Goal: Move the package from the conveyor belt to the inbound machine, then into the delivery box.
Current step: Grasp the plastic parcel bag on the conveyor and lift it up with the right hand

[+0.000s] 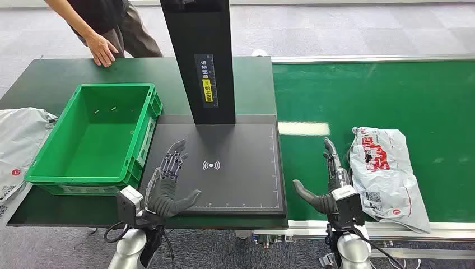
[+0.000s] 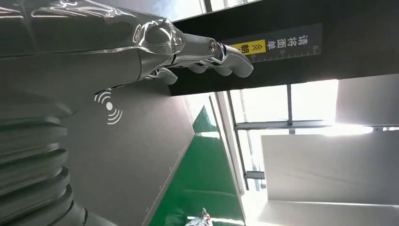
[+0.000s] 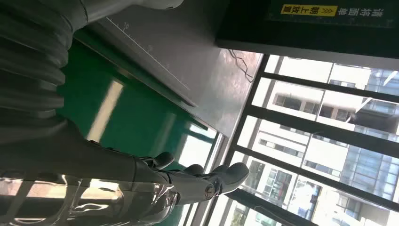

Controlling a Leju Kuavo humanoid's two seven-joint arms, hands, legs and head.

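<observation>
A crumpled white package (image 1: pixel 385 171) with red print lies on the green conveyor belt (image 1: pixel 392 95) at the right. My right hand (image 1: pixel 331 182) stands open just left of it, fingers stretched out and thumb spread, holding nothing; the same hand (image 3: pixel 155 181) reaches over the belt in the right wrist view. My left hand (image 1: pixel 168 182) is open above the near left corner of the black inbound machine plate (image 1: pixel 241 179), and its fingers (image 2: pixel 211 54) stretch toward the machine's black post. The green delivery box (image 1: pixel 92 140) sits empty left of the plate.
The machine's black post (image 1: pixel 204 56) rises at the back of the plate. A person's hand (image 1: pixel 102 50) rests on the dark table's far edge behind the box. Another white package (image 1: pixel 17 151) lies at the table's left edge.
</observation>
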